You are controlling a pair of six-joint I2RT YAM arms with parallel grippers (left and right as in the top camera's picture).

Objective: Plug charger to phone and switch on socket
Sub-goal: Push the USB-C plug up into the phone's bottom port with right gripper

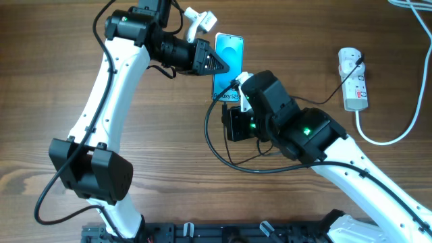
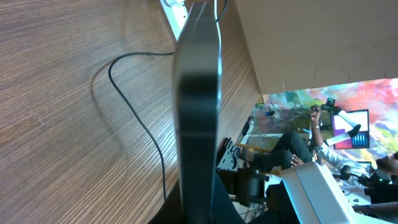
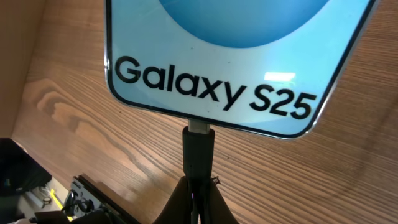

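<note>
The phone is held up over the table's far middle, its cyan screen lit. My left gripper is shut on the phone's left long edge. In the left wrist view the phone shows edge-on between the jaws. My right gripper is shut on the charger's black connector. The connector's metal tip meets the port in the phone's near end, under the "Galaxy S25" band. The charger cable loops below my right wrist. The socket lies at the right with the black plug in it.
The socket's thick white lead curves round the right edge of the table. The charger cable also runs over the wood in the left wrist view. A white part of the left arm sits just behind the phone.
</note>
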